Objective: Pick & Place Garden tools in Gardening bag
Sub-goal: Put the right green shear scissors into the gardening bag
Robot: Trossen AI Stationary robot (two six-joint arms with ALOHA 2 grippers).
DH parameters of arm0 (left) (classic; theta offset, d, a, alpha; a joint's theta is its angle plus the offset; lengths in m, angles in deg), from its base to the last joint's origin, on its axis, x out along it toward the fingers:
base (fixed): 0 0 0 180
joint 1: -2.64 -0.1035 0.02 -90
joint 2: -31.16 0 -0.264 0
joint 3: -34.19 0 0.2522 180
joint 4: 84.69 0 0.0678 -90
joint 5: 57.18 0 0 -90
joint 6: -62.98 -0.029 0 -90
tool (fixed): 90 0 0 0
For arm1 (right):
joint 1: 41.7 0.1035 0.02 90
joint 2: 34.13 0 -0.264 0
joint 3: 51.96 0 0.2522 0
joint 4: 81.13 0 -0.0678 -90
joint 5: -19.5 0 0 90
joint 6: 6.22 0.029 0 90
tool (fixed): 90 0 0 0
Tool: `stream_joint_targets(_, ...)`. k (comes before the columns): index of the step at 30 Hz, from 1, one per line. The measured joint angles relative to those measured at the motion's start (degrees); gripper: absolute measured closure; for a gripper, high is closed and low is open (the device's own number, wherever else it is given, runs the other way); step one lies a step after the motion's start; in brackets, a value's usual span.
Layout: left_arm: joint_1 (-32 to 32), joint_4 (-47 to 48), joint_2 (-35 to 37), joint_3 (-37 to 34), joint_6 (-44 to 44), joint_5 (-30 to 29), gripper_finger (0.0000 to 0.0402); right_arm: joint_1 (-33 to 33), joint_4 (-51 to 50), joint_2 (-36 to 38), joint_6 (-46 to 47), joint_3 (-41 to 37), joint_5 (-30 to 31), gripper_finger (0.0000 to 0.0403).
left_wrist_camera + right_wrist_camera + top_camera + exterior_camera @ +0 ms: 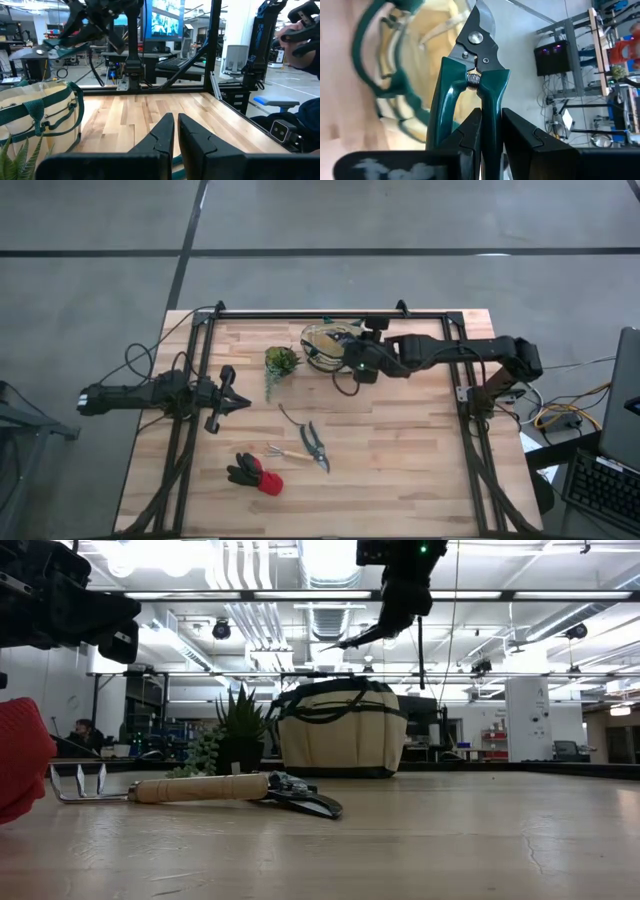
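The tan gardening bag (322,345) with green trim stands at the table's far middle and shows in the low view (340,735). My right gripper (347,352) hovers above the bag, shut on green-handled pruning shears (477,65). Green-handled shears (316,444), a wooden-handled hand tool (288,452) and black-and-red gloves (254,473) lie flat on the table's near middle. My left gripper (236,402) is shut and empty at the table's left, above the wood. My right gripper pinches one handle of the shears (491,125) between its two fingers; the other handle (442,120) runs outside one finger. The shears lie along the fingers, blades (481,22) pointing away. In the low view the shears (352,638) hang slanted, clear above the bag.
A small green potted plant (281,362) stands just left of the bag. A black frame (330,316) runs along the table's far and side edges. A person's hand shows beyond the table's near side. Bare wood lies at the right half.
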Motion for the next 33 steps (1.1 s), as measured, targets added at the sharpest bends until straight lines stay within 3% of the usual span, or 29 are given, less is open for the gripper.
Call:
stream_joint_targets(3,0.01,0.0,0.0,0.0,0.0,0.01,0.0374,-1.52,2.19,0.0,-1.26,0.0,-1.49,0.0346)
stream_joint_targets(8,0.01,0.0,0.0,0.0,0.0,0.0,0.0374,-4.18,5.17,-0.25,-5.29,-0.02,-9.53,0.0346)
stream_joint_targets(21,0.02,0.0,-0.02,0.0,0.0,0.02,0.0374,-10.01,7.5,-4.94,-7.25,-0.1,-9.67,0.0346)
stream_joint_targets(33,0.01,0.0,-0.02,0.0,0.0,0.01,0.0374,-10.81,6.67,-9.93,-8.51,-0.24,-9.45,0.0346)
